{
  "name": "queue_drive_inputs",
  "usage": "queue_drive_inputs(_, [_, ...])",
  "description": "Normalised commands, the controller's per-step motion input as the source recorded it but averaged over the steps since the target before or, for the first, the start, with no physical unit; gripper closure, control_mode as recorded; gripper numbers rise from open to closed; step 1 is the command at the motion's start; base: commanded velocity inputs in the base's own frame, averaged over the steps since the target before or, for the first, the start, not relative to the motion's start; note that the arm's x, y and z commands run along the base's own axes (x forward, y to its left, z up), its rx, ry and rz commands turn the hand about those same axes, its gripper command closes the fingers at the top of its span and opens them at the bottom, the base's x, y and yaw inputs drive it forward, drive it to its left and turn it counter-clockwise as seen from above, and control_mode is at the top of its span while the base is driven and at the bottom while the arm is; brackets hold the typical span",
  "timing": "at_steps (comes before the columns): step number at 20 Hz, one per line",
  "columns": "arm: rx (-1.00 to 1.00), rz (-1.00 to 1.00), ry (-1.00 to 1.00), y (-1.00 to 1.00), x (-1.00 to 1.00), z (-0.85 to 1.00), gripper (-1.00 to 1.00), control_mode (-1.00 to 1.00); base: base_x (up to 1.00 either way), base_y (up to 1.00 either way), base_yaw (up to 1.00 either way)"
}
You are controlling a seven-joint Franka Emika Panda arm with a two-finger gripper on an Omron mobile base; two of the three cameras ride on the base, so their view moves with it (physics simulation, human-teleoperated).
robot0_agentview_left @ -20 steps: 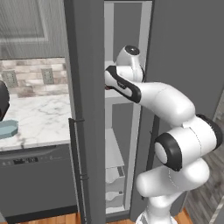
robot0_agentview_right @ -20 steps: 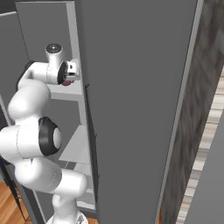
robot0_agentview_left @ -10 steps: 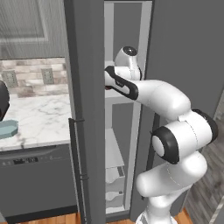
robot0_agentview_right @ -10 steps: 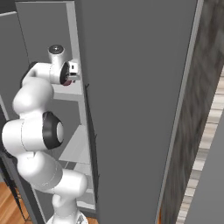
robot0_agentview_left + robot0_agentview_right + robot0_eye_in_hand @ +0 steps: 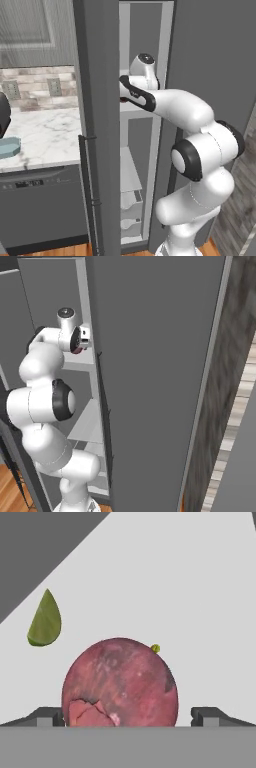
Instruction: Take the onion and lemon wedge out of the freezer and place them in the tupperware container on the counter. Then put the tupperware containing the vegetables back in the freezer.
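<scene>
Against the frame a second ago, the arm is reached further into the freezer (image 5: 100,75), its hand lying deeper over the upper shelf at frame centre. One onion (image 5: 120,682) is seen low in the hand view, set between the spread fingertips of the gripper (image 5: 128,716), with a gap on the right side only. One lemon wedge (image 5: 45,619) lies apart on the white shelf, upper left. One container (image 5: 9,147) rests on the marble counter (image 5: 45,135) at the left edge, below a tiled wall.
</scene>
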Motion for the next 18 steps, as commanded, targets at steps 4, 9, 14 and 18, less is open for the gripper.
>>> queue_drive_inputs(4, [0.00,0.00,0.00,0.08,0.05,-0.08,-1.00,-1.00,0.00,0.00,0.00])
queue_drive_inputs(9, [0.00,0.00,0.00,0.08,0.01,-0.10,1.00,-1.00,0.00,0.00,0.00])
queue_drive_inputs(14, [0.00,0.00,0.00,0.02,0.03,-0.12,1.00,-1.00,0.00,0.00,0.00])
queue_drive_inputs(18, [0.00,0.00,0.00,0.00,0.00,0.00,1.00,-1.00,0.00,0.00,0.00])
